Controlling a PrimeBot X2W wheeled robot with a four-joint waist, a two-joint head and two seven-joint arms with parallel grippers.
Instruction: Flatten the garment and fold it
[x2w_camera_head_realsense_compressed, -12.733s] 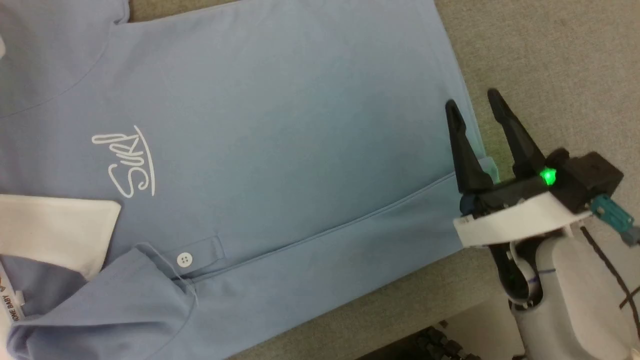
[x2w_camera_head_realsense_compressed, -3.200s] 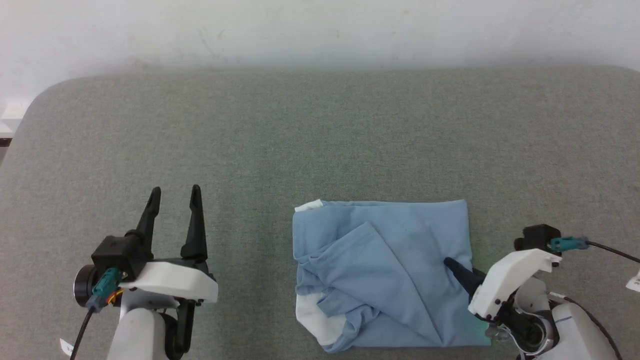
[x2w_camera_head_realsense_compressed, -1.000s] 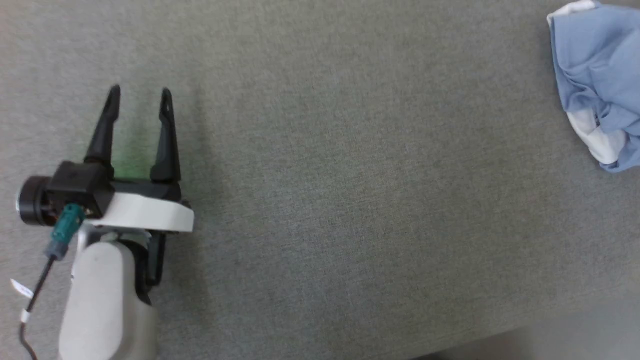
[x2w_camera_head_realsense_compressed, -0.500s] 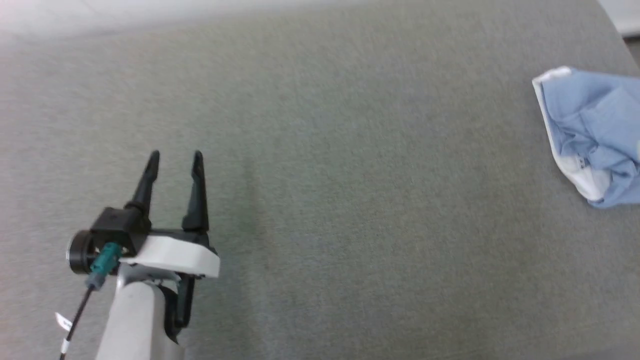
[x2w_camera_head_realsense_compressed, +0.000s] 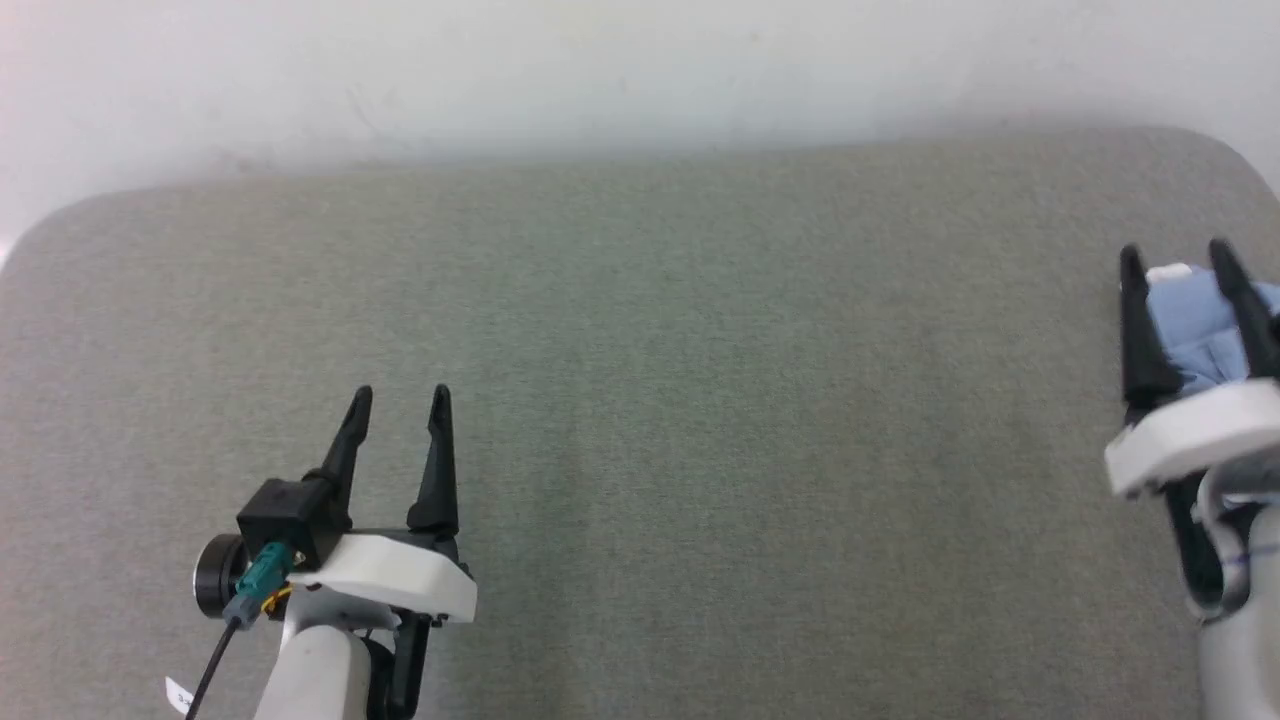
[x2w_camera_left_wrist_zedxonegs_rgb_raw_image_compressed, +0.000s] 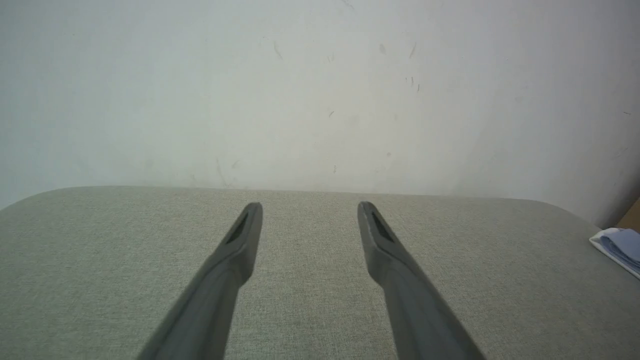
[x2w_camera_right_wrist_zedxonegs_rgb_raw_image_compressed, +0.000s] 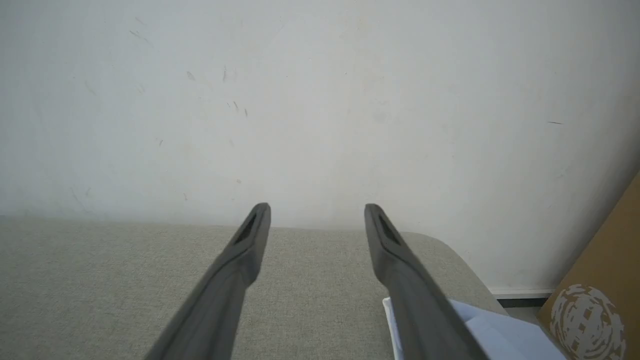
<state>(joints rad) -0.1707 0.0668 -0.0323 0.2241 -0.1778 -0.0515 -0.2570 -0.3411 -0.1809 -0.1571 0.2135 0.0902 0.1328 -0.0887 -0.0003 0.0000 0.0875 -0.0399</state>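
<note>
Left claw (x2w_camera_head_realsense_compressed: 401, 392): I am watching it hovering over the bare table (x2w_camera_head_realsense_compressed: 700, 350) at the lower left, its 2 fingers spread wide and gripping nothing.
Right claw (x2w_camera_head_realsense_compressed: 1174, 250): it is hanging at the right edge, fingers apart, released and empty.
Shirt (x2w_camera_head_realsense_compressed: 1187, 318): it is lying bunched on the table's right end, showing between the right claw's 2 fingers, with a white corner at the top.
Wall (x2w_camera_head_realsense_compressed: 600, 70): it is rising pale behind the table.
</note>
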